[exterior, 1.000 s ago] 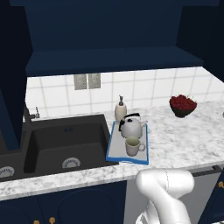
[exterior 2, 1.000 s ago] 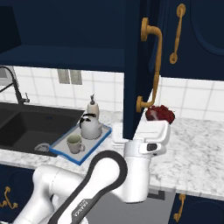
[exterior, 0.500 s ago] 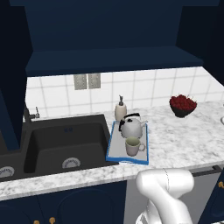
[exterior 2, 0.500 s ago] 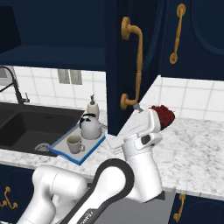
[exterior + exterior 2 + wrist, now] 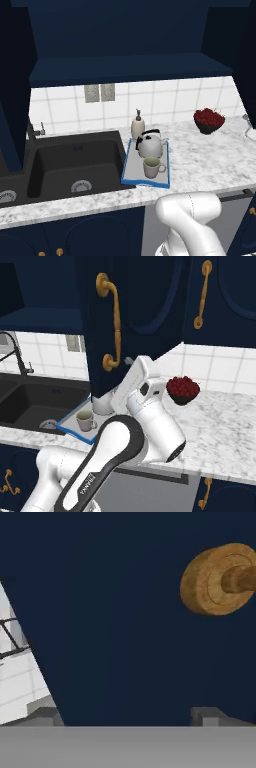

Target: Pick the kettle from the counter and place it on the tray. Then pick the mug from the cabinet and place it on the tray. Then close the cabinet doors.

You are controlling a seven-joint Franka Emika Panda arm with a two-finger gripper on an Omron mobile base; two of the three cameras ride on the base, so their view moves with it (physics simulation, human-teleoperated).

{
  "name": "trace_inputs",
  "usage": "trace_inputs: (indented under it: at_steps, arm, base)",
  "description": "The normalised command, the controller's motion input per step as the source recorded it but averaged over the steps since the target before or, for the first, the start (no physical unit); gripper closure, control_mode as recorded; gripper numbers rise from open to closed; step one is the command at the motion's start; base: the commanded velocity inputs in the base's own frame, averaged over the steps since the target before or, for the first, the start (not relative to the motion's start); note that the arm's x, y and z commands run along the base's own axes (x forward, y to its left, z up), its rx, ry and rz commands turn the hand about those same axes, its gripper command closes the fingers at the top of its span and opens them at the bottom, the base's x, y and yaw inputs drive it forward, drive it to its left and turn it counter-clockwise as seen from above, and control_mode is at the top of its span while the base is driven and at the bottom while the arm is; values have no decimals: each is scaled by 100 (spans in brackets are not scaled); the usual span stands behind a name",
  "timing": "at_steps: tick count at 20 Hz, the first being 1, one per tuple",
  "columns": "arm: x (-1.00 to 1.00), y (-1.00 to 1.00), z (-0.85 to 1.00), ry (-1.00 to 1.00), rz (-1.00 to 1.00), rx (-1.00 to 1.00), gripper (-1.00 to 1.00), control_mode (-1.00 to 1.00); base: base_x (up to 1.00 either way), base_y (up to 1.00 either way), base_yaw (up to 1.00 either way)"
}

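Squat, rounded, silver-grey metal kettle (image 5: pixel 150 145) with dark arched handle and short spout, standing on the flat rectangular tray (image 5: pixel 131 170), grey inside a bright blue raised rim. Small beige ceramic mug (image 5: pixel 152 167) with pale greenish inside and one loop handle, also on the tray, just in front of the kettle. Tray lying on the white-grey speckled, marble-look counter (image 5: pixel 210 160) with its thick light edge, just beside the matte black sink basin (image 5: pixel 65 165). Beige soap dispenser bottle (image 5: pixel 137 125) close behind the kettle, against white square wall tiles (image 5: pixel 165 102). Dark bowl of red fruit (image 5: pixel 208 120) farther right on the counter, well apart from the tray. Above, dark navy cabinet (image 5: pixel 120 45) open, smooth navy shelf (image 5: pixel 130 67) bare. From the right base camera, one navy cabinet door (image 5: pixel 135 311) swung partway, arched panel moulding on its face, long vertical gold handle (image 5: pixel 112 326) with round feet. Gripper (image 5: pixel 125 717) wide open and holding nothing, grey finger tips (image 5: pixel 210 716) low in the hand camera, close against the flat navy door face; round gold handle foot (image 5: pixel 220 579) up to the right. White glossy arm (image 5: pixel 145 406) reaching to the door's lower edge below the handle; dark lettering on the arm too small to read.
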Motion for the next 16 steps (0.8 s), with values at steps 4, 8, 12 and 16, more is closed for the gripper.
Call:
trace_inputs:
  at_steps: [4,8,12,16]
  arm:
    - [15,76,7,12,0,-35,-100,-100]
    - [21,81,1,12,0,-33,-100,-100]
    - [31,75,0,9,0,-28,-100,-100]
    - [55,53,0,1,-3,-17,-100,-100]
  base:
    - [0,0,0]
    - [0,0,0]
    - [0,0,0]
    - [0,0,0]
